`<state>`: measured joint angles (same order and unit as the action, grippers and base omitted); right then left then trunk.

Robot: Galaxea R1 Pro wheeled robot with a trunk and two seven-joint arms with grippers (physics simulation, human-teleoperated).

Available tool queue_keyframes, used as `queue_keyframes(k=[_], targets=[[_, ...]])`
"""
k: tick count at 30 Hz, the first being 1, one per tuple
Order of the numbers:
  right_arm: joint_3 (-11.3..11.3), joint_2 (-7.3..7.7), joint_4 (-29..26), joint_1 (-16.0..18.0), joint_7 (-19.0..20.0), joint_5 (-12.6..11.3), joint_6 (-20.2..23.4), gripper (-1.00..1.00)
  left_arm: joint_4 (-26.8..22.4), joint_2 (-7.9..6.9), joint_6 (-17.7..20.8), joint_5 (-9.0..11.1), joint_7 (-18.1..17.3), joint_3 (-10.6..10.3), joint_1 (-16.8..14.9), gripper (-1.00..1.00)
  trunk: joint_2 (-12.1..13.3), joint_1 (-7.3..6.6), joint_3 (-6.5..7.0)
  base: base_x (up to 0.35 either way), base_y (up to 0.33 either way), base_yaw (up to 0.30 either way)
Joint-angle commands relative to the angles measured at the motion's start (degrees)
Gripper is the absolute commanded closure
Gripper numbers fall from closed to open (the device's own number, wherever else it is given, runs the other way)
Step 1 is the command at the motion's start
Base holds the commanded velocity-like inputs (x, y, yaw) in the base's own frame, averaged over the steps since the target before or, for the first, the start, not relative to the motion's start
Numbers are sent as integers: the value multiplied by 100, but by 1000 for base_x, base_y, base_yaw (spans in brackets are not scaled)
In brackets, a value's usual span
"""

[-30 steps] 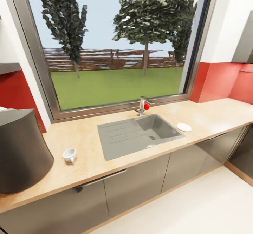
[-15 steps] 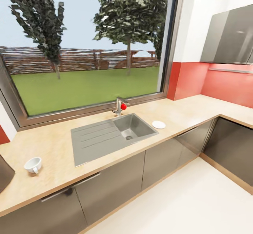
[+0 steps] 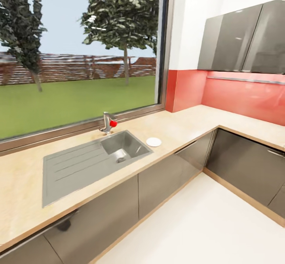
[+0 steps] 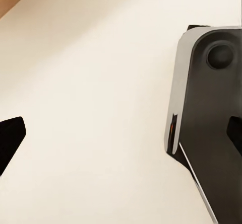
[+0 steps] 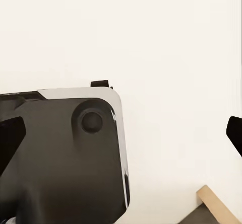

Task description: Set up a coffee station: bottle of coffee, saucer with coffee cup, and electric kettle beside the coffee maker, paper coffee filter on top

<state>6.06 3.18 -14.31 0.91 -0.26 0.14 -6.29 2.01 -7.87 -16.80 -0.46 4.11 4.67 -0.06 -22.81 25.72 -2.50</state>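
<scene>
While in transit, both hands hanging over floor, state untellable; eyeing saucer (image 3: 153, 141) on counter (image 3: 23, 177) beside sink (image 3: 91, 159): light, brittle, gripping best at rim.

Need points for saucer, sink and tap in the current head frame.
saucer (image 3: 153, 141), head view, middle of the white plate on the counter.
sink (image 3: 73, 168), head view, ribbed drainboard beside the basin.
tap (image 3: 107, 122), head view, metal body beside its red knob.
</scene>
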Motion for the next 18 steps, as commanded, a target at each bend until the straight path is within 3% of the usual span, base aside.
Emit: queue_keyframes(k=[1,11,18], targets=[[19,-2,8,6,0,0,-22,-100,9,-2,-34,-7,1,43,-3,-100,-10,6,-11,294,-111,-267],[18,-9,8,6,-7,3,-22,-100,2,5,-34,-7,2,43,-6,-100,-10,6,-11,313,-38,-267],[18,-10,8,6,-6,3,-22,-100,1,5,-34,-7,2,43,-3,-100,-10,6,-11,289,-134,-267]])
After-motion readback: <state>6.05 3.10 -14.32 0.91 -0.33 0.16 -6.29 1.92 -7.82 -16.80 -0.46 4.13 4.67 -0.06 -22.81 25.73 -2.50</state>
